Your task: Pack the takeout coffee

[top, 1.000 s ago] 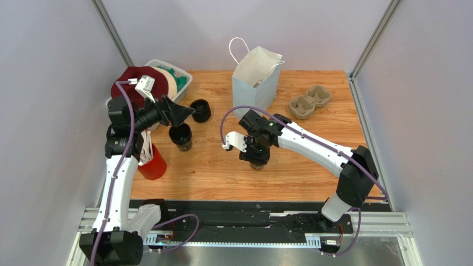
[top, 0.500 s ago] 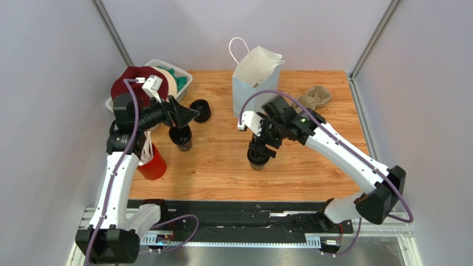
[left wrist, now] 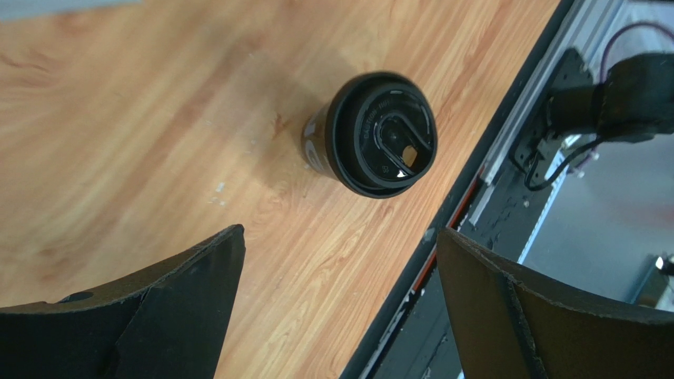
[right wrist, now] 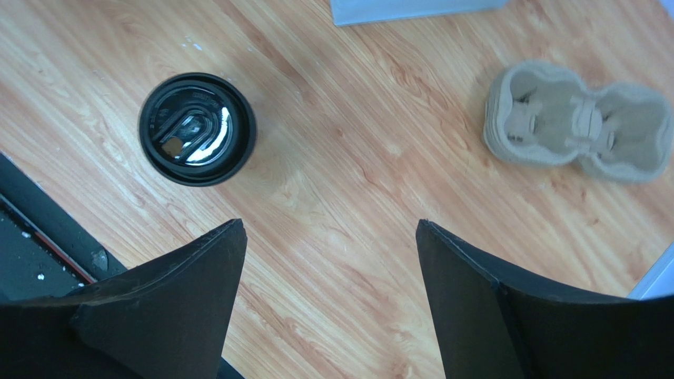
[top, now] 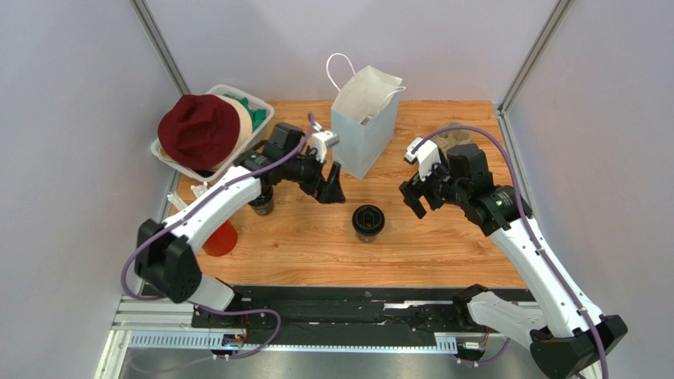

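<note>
While both arms hover over the table [top: 443, 253] | takeout coffee [top: 369, 222]: upright, lid on, standing free in front of pale-blue paper bag [top: 360, 130] | left gripper [top: 330, 189]: fingers spread, empty, near bag front | right gripper [top: 414, 202]: fingers spread, empty, front-right of bag

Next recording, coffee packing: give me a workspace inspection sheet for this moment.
Surface: wooden table, no spills seen.
Job's things: takeout coffee lidded, upright mid-table; pale-blue bag open, upright at back.
Clutter: pulp tray, red cup, bin of hats, second dark cup.
End effectors: left end effector and right end effector open, empty, flanking the coffee.
Cables: purple cable along each arm.
Surroundings: grey walls, metal frame.
</note>
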